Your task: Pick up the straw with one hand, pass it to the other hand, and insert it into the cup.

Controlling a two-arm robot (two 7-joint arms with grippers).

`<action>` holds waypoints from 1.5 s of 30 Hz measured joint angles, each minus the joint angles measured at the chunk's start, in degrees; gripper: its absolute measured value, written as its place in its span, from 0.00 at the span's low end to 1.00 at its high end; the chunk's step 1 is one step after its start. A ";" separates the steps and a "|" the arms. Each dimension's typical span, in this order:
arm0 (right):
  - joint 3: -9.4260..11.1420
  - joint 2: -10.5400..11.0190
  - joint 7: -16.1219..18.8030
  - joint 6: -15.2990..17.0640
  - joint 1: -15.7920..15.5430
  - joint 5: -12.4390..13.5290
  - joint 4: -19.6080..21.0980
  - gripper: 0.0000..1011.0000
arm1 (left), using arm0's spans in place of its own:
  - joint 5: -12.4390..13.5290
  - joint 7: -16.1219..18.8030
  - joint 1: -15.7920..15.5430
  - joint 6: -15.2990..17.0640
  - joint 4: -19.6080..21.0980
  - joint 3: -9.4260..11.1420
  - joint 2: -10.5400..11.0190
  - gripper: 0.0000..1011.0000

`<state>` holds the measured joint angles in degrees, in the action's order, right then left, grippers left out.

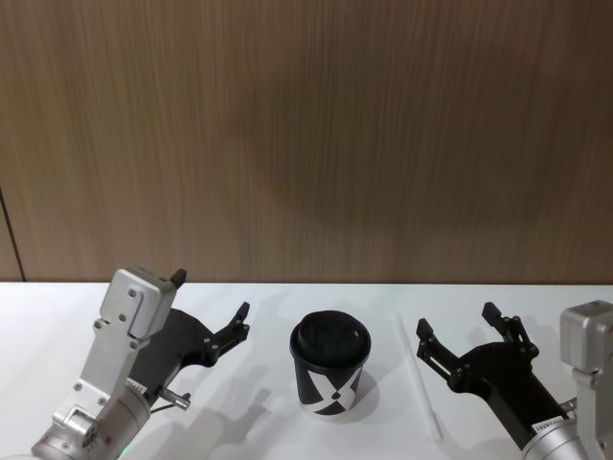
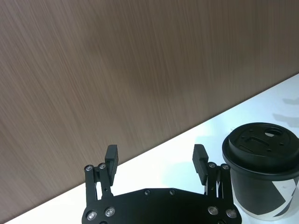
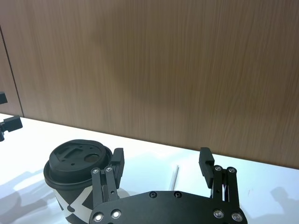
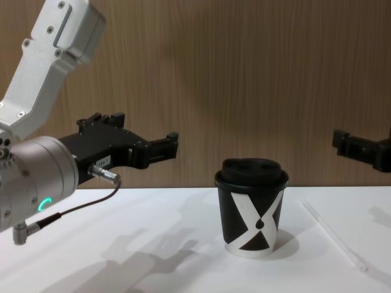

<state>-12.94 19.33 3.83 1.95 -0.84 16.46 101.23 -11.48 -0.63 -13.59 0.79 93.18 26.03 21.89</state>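
Note:
The black cup (image 1: 330, 369) with a white X pattern and domed lid stands upright mid-table, also in the chest view (image 4: 252, 210). The thin white straw (image 1: 418, 377) lies flat on the table just right of the cup, running front to back, and appears in the chest view as the straw (image 4: 333, 235). My right gripper (image 1: 458, 323) hovers open above the table right of the straw, which lies ahead between its fingers in its wrist view (image 3: 174, 176). My left gripper (image 1: 211, 295) hangs open left of the cup, holding nothing.
The white table (image 1: 287, 316) ends at a brown wood-grain wall (image 1: 306, 134) close behind the cup. A thin dark cable (image 4: 79, 204) loops under the left arm. The left gripper's fingertips (image 3: 7, 123) show far off in the right wrist view.

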 joint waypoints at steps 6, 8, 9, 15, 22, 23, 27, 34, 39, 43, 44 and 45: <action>0.00 0.00 0.00 0.00 0.00 0.00 0.00 0.99 | 0.00 0.00 0.00 0.00 0.00 0.00 0.00 0.99; 0.00 0.00 0.00 0.00 0.00 0.00 0.00 0.99 | 0.00 0.00 0.00 0.00 0.00 0.00 0.00 0.99; 0.00 0.00 0.00 0.00 0.01 0.00 0.00 0.99 | 0.00 0.00 0.00 0.00 0.00 0.00 0.00 0.99; 0.00 0.00 0.00 0.00 0.00 0.00 0.00 0.99 | 0.00 0.00 0.00 0.00 0.00 0.00 0.00 0.99; 0.00 0.00 0.00 0.00 0.00 0.00 0.00 0.99 | 0.00 0.00 0.00 0.00 0.00 0.00 0.00 0.99; 0.00 0.00 0.00 0.00 0.00 0.00 0.00 0.99 | 0.00 0.00 0.00 0.00 0.00 0.00 0.00 0.99; 0.00 0.00 0.00 0.00 0.00 0.00 0.00 0.99 | 0.00 0.00 0.00 0.00 0.00 0.00 0.00 0.99; 0.00 0.00 0.00 0.00 0.00 0.00 0.00 0.99 | 0.00 0.00 0.00 0.00 0.00 -0.01 0.00 0.99; 0.00 0.00 0.00 0.00 0.00 0.00 0.00 0.99 | 0.01 0.00 0.00 0.00 0.00 0.00 0.00 0.99; 0.00 0.00 0.00 0.00 0.00 0.00 0.00 0.99 | 0.00 0.00 0.00 0.00 0.00 0.00 0.00 0.99; 0.00 0.00 0.00 0.00 0.00 0.00 0.00 0.99 | 0.00 0.00 0.00 0.00 0.00 0.00 0.00 0.99; 0.00 0.00 0.00 0.00 0.00 0.00 0.00 0.99 | 0.00 0.00 0.00 0.00 0.00 0.00 0.00 0.99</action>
<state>-12.94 19.33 3.83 1.95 -0.84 16.46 101.23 -11.48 -0.63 -13.59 0.79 93.18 26.03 21.90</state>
